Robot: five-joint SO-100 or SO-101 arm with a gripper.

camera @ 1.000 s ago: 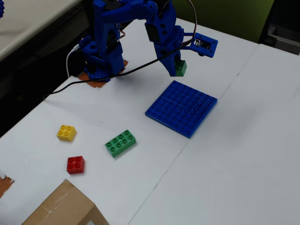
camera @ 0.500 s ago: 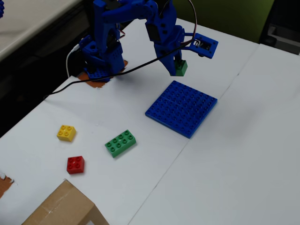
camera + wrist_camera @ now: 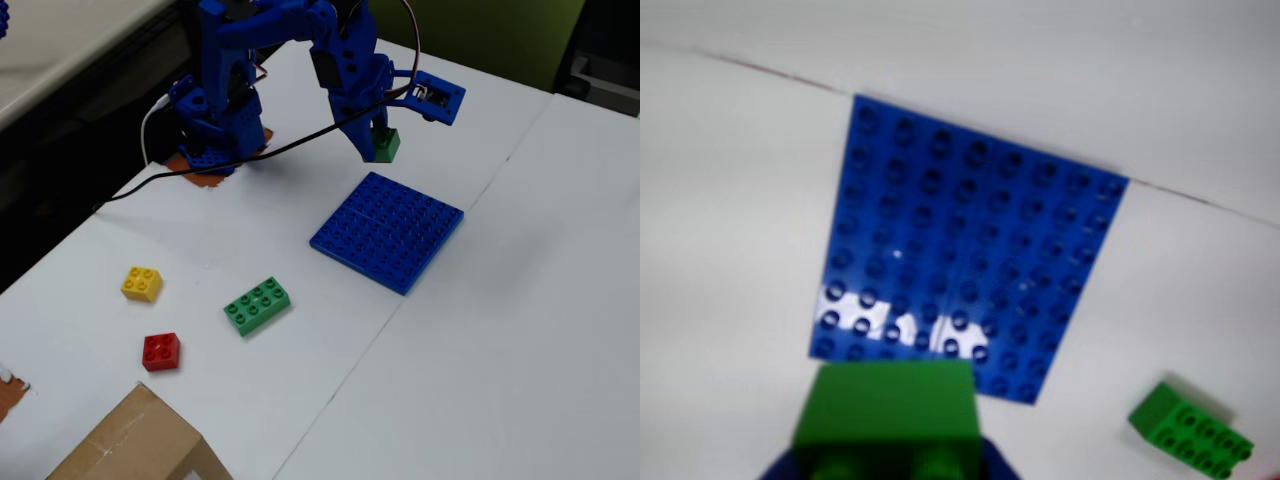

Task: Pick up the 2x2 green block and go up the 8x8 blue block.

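The small 2x2 green block [image 3: 385, 145] is held in my blue gripper [image 3: 378, 142], lifted above the table just behind the far edge of the 8x8 blue block [image 3: 388, 231]. In the wrist view the green block [image 3: 888, 405] fills the bottom centre between the blue jaws, with the blue studded plate [image 3: 970, 240] lying flat on the white table ahead of it. The gripper [image 3: 890, 440] is shut on the block.
A longer 2x4 green brick [image 3: 257, 305] lies left of the plate, but right of it in the wrist view [image 3: 1190, 430]. A yellow brick [image 3: 142, 283] and a red brick [image 3: 161, 351] lie further left. A cardboard box [image 3: 135, 445] sits at the front edge. The arm's base [image 3: 215, 110] stands at the back.
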